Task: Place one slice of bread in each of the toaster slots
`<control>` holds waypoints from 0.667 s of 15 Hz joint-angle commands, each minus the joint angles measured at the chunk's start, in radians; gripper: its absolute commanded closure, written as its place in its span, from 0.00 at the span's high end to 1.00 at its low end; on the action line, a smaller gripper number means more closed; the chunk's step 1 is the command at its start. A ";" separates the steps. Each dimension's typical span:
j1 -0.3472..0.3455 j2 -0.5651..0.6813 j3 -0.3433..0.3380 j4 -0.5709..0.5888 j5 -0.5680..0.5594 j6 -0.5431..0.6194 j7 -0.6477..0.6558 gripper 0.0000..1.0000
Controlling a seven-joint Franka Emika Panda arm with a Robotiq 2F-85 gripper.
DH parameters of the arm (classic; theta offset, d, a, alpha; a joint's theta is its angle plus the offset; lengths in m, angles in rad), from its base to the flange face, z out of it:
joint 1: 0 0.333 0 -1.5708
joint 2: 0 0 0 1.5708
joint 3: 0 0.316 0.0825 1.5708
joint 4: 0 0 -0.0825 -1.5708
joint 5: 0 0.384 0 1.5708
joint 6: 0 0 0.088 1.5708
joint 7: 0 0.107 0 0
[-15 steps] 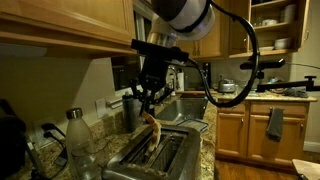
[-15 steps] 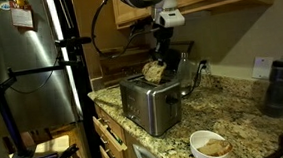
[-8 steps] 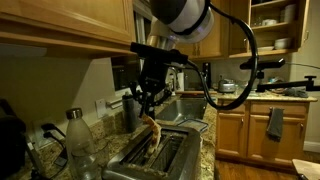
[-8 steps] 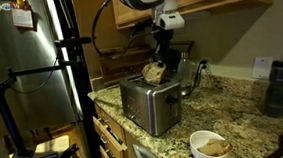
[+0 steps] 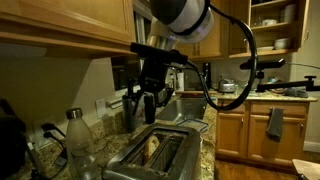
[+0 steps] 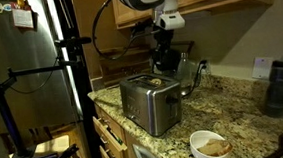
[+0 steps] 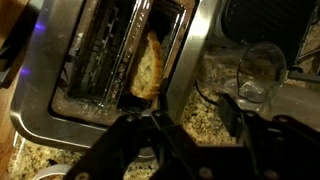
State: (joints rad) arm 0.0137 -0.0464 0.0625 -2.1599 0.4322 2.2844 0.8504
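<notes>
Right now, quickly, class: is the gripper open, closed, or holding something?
Gripper: open, holding nothing; a bread slice sits in the toaster below it.

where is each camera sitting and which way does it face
An exterior view: low on the counter beside the toaster, facing along it into the kitchen; shows the arm and open tool above.
An exterior view: out in the room, facing the toaster's side and the wall; shows arm and tool.
Wrist view: above the toaster, looking down on the bread slice in it; tool at the bottom edge.
Shared: all three see the toaster and tool.
</notes>
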 commanded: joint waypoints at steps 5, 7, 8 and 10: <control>0.000 -0.034 -0.016 -0.025 -0.012 0.037 -0.008 1.00; -0.008 -0.053 -0.025 -0.042 -0.047 0.048 -0.006 1.00; -0.013 -0.063 -0.030 -0.053 -0.073 0.060 -0.005 1.00; -0.022 -0.079 -0.042 -0.068 -0.132 0.071 -0.017 1.00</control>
State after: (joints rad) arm 0.0045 -0.0560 0.0351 -2.1638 0.3666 2.3289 0.8450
